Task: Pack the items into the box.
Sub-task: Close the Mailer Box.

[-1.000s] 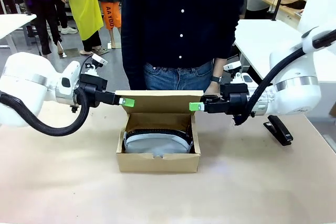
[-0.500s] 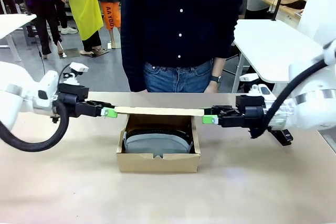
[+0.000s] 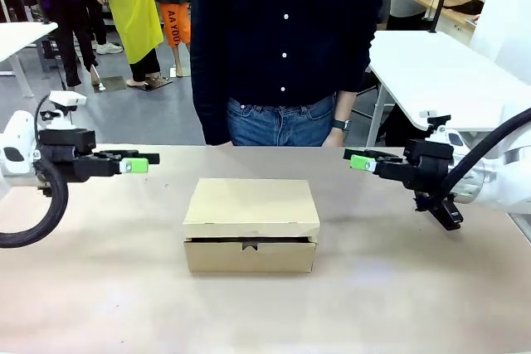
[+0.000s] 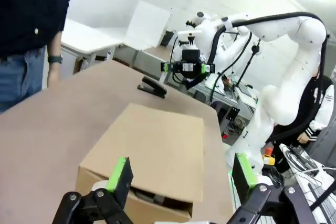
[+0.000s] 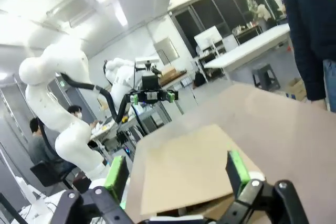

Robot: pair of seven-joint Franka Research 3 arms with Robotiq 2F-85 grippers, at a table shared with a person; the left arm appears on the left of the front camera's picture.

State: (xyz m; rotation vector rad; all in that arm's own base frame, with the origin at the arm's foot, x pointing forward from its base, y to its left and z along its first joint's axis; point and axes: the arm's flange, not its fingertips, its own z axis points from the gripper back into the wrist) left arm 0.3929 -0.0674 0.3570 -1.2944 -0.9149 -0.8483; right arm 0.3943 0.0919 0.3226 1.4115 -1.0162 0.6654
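So the box [image 3: 250, 223] sits in the middle of the table [image 3: 99, 288], a bit toward the near side, with its flap lid lying flat over the top. There's a thin dark slit along the front edge under the lid, with a small notch in the middle. I can't see the pouch or the knife with the lid down like that, so I can't tell where they are.

My left gripper [image 3: 138, 162] is hanging over the left side of the table, well apart from the box, fingers spread and gripping nothing. From my left wrist cam I look down between my green pads [image 4: 118, 173] at the box top [image 4: 152, 150], and my other arm's gripper [image 4: 188, 67] is visible across the table.

My right gripper [image 3: 358, 159] is out on the right, also well clear of the box, fingers parted with nothing between them. The right wrist cam shows the lid [image 5: 189, 169] below my pads [image 5: 239, 171].

A black stapler [image 3: 444, 211] lies on the table at the far right, just under my right wrist. A person [image 3: 286, 47] in a dark buttoned shirt and jeans stands at the far side, right behind the box.
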